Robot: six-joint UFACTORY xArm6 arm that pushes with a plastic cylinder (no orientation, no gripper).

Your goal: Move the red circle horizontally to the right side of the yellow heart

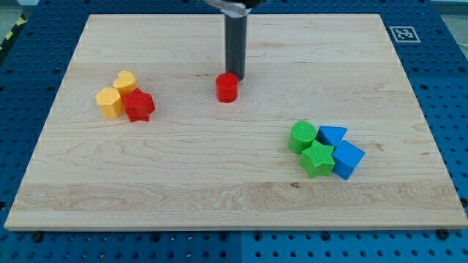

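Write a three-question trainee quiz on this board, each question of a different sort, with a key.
1. True or false: my tip sits just above the red circle in the view.
2. Multiple choice: the red star is next to which block? A) green star B) yellow heart C) blue cube
3. Fill in: the group at the view's right holds two green blocks and ___ blue blocks.

Key:
1. True.
2. B: the yellow heart and a yellow hexagon sit by it.
3. Two: green circle, green star, blue triangle, blue cube.
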